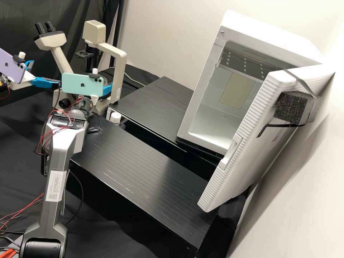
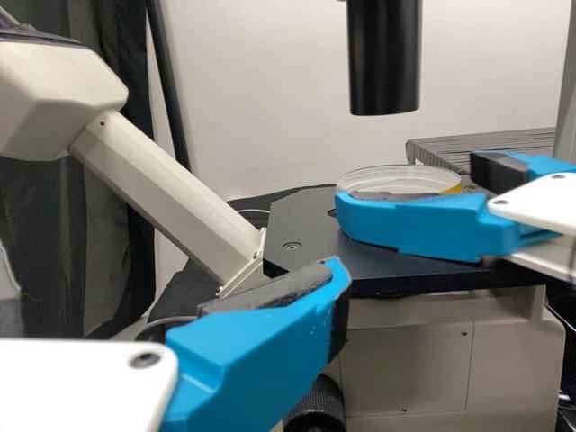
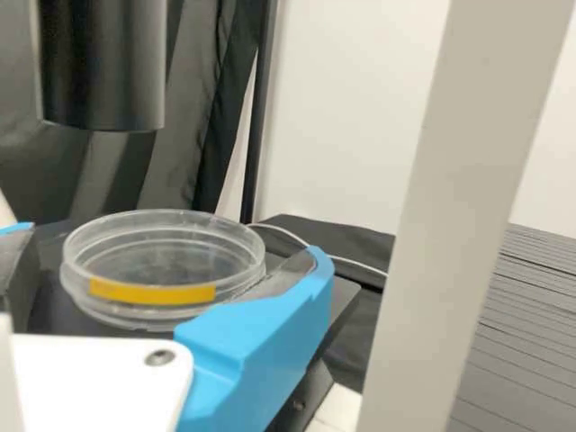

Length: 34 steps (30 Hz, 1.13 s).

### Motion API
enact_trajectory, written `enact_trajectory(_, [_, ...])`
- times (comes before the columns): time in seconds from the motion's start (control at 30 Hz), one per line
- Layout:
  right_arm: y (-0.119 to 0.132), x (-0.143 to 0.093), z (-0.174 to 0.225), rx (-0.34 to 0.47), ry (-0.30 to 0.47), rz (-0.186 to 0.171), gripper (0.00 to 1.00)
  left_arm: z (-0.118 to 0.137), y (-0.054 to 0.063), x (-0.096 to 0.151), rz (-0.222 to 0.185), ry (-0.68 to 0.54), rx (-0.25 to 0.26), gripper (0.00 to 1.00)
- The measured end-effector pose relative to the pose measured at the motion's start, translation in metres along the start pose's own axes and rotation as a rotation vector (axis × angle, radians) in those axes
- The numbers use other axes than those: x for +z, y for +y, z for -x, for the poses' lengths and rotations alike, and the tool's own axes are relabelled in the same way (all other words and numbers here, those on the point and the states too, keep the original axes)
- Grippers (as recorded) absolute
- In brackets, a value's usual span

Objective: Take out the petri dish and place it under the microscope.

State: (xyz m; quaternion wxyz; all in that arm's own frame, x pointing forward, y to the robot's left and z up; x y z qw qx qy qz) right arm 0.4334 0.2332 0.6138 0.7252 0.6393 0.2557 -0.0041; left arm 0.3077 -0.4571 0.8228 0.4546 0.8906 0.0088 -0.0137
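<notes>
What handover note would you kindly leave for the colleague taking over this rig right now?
Left tool: open beside the microscope, nothing seen in it.
Right tool: open around the petri dish, with a gap showing on one side.
Dish: at the microscope stage, roughly below the black tube. I can't confirm it sits fully flat.
Cabinet: door open.
Done: dish out and brought to the microscope.
Left, in my judgement: check seating and centring, then back the right tool away without nudging the dish.
</notes>
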Motion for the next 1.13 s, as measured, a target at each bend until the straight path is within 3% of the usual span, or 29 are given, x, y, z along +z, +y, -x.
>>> enact_trajectory(0.23, [0.006, -0.006, 0.032, -0.002, 0.060, -0.007, 1.00, 0.000, 0.000, 0.000, 0.000, 0.000, 0.000, 1.00])
enact_trajectory(0.4, [0.011, -0.009, 0.072, 0.023, 0.121, 0.023, 1.00, 0.000, 0.000, 0.000, 0.000, 0.000, 0.000, 1.00])
enact_trajectory(0.57, [0.029, -0.012, 0.127, 0.169, 0.211, 0.019, 1.00, 0.000, 0.000, 0.000, 0.000, 0.000, 0.000, 1.00])
enact_trajectory(0.67, [0.037, -0.012, 0.160, 0.261, 0.246, 0.050, 1.00, 0.000, 0.000, 0.000, 0.000, 0.000, 0.000, 1.00])
enact_trajectory(0.73, [0.046, -0.016, 0.182, 0.316, 0.242, 0.094, 1.00, 0.000, 0.000, 0.000, 0.000, 0.000, 0.000, 1.00])
enact_trajectory(0.77, [0.046, -0.013, 0.196, 0.329, 0.203, 0.114, 1.00, 0.000, 0.000, 0.000, 0.000, 0.000, 0.000, 1.00])
enact_trajectory(0.87, [0.052, -0.010, 0.227, 0.360, 0.166, 0.149, 1.00, 0.000, 0.000, 0.000, 0.000, 0.000, 0.000, 1.00])
enact_trajectory(1.0, [0.050, 0.004, 0.259, 0.343, 0.129, 0.151, 1.00, 0.000, 0.000, 0.000, 0.000, 0.000, 0.000, 1.00])
enact_trajectory(1.13, [0.049, 0.023, 0.279, 0.331, 0.080, 0.088, 1.00, 0.000, 0.000, 0.000, 0.000, 0.000, 0.000, 1.00])
